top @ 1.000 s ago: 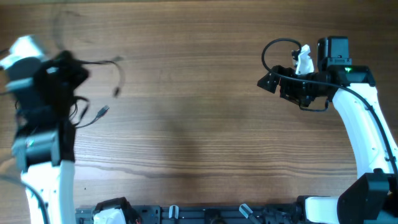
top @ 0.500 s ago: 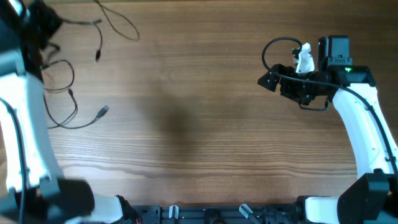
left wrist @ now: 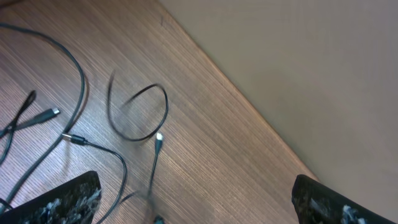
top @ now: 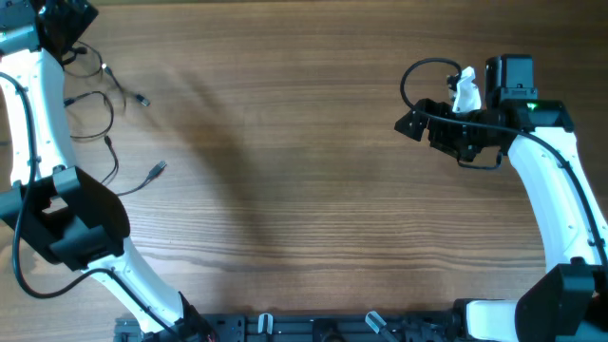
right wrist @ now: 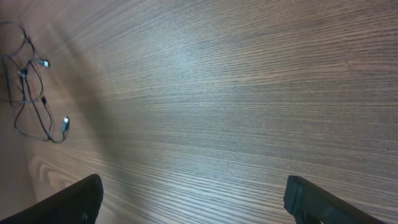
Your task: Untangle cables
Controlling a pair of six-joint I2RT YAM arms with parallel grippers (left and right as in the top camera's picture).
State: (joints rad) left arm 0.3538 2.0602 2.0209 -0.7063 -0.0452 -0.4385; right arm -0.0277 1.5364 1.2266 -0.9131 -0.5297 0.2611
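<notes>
The cables (top: 95, 128) lie in loose black loops at the table's far left, with silvery plug tips at the ends. One plug (top: 158, 170) points toward the middle. My left gripper (top: 65, 19) hovers at the far-left corner, above and behind them. In the left wrist view its fingers (left wrist: 69, 199) stand wide apart with nothing between them. Below lie a small loop (left wrist: 138, 112), a plug tip (left wrist: 158, 139) and a blurred cord. My right gripper (top: 407, 123) is open above bare wood at the far right. The cables (right wrist: 30, 93) show small at the left of its view.
The table's far edge (left wrist: 249, 112) runs diagonally through the left wrist view, with a beige surface beyond it. A black wire loop (top: 418, 76) and a white piece (top: 465, 90) belong to the right arm. Dark fixtures line the front edge (top: 266, 325).
The left arm swung down and back to the far-left corner with a cable. Its jaws opened and the cable dropped into loops near the left edge. The right arm stayed still.
</notes>
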